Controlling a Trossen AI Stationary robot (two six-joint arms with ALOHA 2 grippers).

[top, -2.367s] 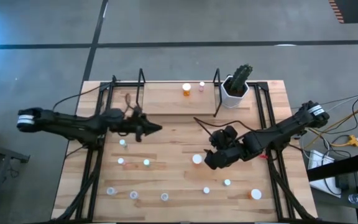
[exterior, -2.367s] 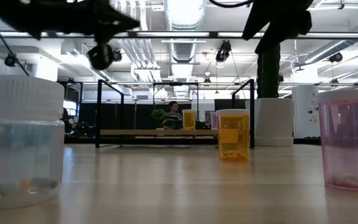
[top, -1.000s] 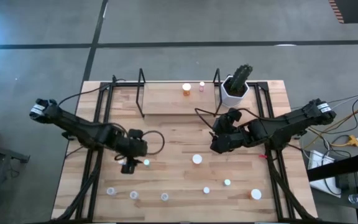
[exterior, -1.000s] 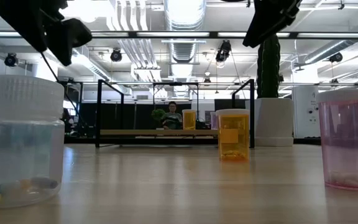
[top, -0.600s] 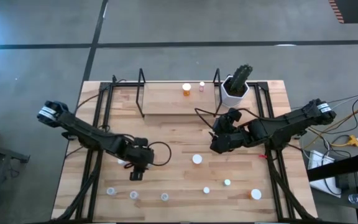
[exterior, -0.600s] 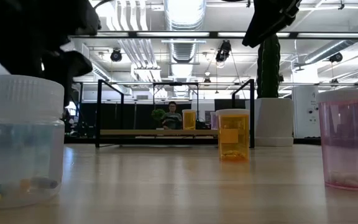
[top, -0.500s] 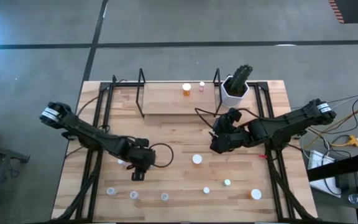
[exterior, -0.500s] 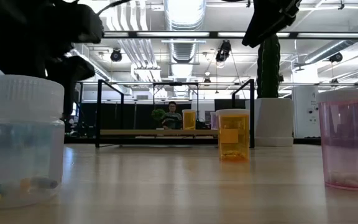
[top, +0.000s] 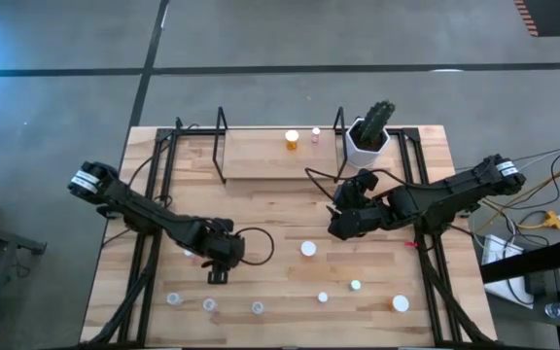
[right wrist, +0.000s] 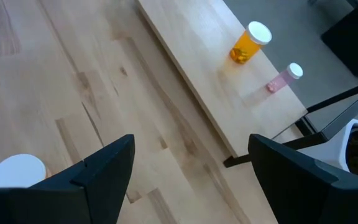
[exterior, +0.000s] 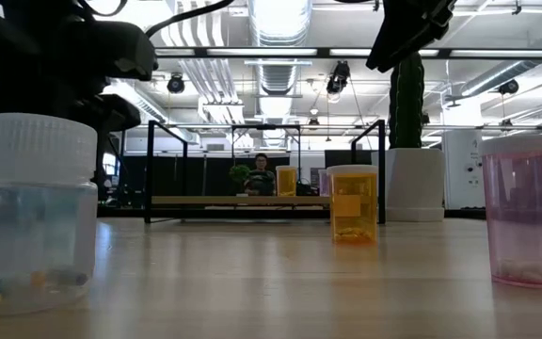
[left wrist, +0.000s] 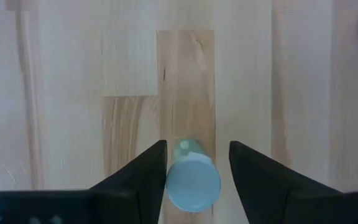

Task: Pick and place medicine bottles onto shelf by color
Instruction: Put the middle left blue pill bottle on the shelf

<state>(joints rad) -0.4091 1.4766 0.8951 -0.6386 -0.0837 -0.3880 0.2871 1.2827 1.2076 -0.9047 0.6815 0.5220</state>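
Observation:
In the left wrist view a small greenish bottle [left wrist: 193, 180] with a white cap stands upright on the table between the fingers of my left gripper [left wrist: 197, 163]. That gripper [top: 227, 255] points steeply down at the table's left middle and hides the bottle from above. My right gripper [top: 343, 222] hangs open above the table's middle right with nothing between its fingers [right wrist: 191, 143]. The shelf [top: 280, 156] at the far edge carries an orange bottle [top: 292, 138] and a pink bottle [top: 315, 134]. My left gripper comes from above with a finger on either side of the bottle's white cap [left wrist: 174, 177]. One finger [left wrist: 157, 171] lies right at the cap's edge, and I cannot tell whether it touches. A narrow gap shows beside the other finger [left wrist: 241, 171]. The bottle stands on the table.
Several loose bottles stand along the near edge, among them [top: 173, 298], [top: 258, 308], [top: 356, 286] and an orange one [top: 400, 304]. A white-capped bottle [top: 307, 249] stands near my right gripper. A white cactus pot [top: 367, 136] stands right of the shelf.
My left gripper has come down and gone a little toward the table's near edge, and now stands over the small bottle. My right arm has risen slightly and moved a little sideways.

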